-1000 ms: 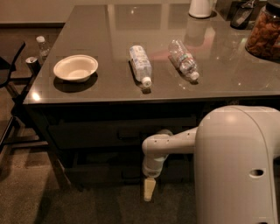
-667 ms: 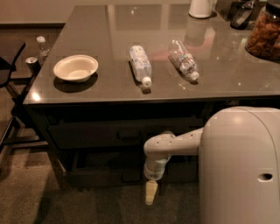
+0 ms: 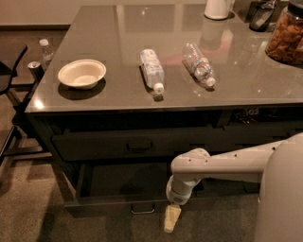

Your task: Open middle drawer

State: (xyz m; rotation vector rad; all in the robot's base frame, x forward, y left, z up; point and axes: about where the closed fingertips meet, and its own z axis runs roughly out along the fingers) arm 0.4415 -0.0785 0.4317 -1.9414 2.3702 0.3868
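The middle drawer (image 3: 102, 207) is a wide dark grey drawer under the counter. It stands pulled out, showing a dark inside and pale side rims, and its small handle (image 3: 142, 208) is at the centre of the front. My gripper (image 3: 172, 219) hangs from the white arm (image 3: 222, 163), pointing down at the floor. It is just in front of the drawer's front edge and a little right of the handle, and holds nothing that I can see.
Above the open drawer is a shut drawer (image 3: 139, 144) with a dark handle. The counter (image 3: 255, 80) carries a white bowl (image 3: 82, 73), two lying water bottles (image 3: 151, 70) (image 3: 199, 64), a jar (image 3: 286, 33) and a white jug (image 3: 218, 8). A chair (image 3: 9, 94) stands at the left.
The gripper has shifted a little down and to the right in view, towards the near side, and the arm's big white body has slid further to the right edge.
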